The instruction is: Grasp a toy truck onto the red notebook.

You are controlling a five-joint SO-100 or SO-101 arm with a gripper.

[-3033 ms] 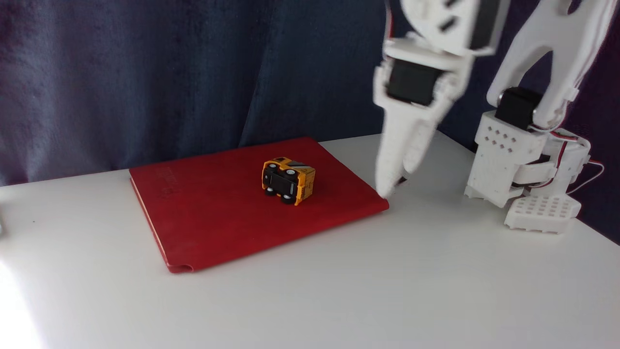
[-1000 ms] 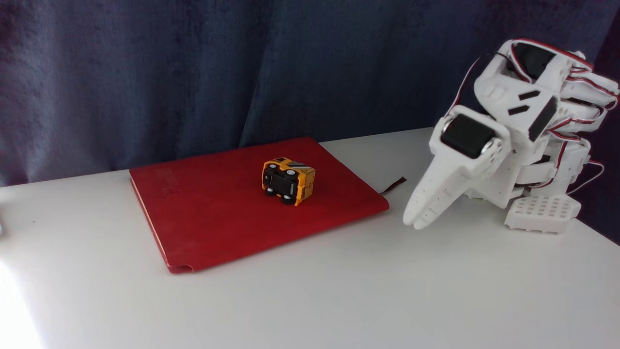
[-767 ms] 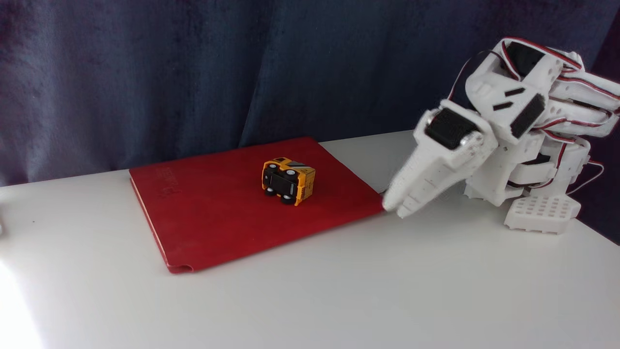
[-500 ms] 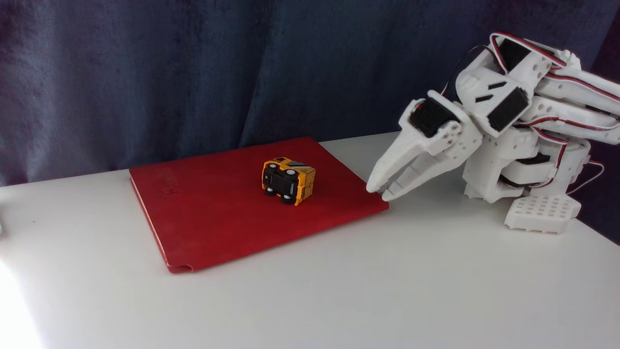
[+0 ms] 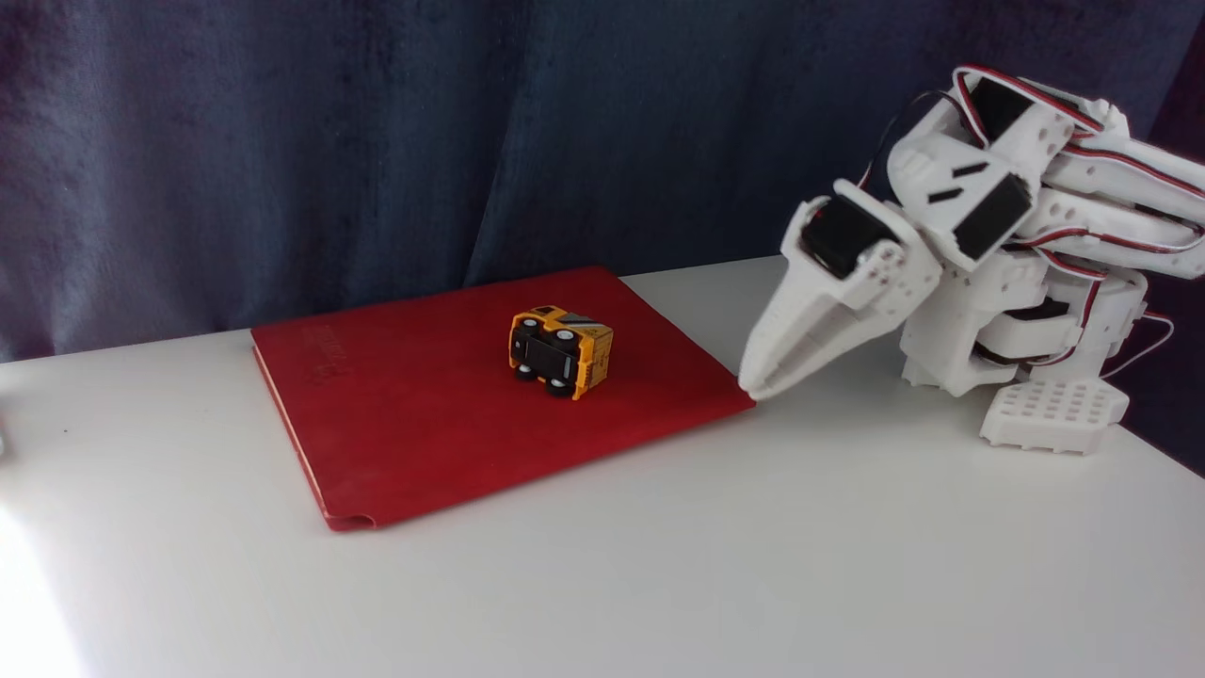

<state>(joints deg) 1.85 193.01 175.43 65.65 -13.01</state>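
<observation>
Toy truck [image 5: 560, 351] is seen tipped on its side on red notebook [image 5: 424, 414]; hand [image 5: 753, 384], fingers together & empty, at notebook's corner. Notebook could be nudged, truck rolled off.

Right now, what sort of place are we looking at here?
Probably a hobbyist's home tabletop setup: a plain white table backed by a dark blue fabric curtain, with a small white 3D-printed arm beside a red notebook carrying a toy truck.
</observation>
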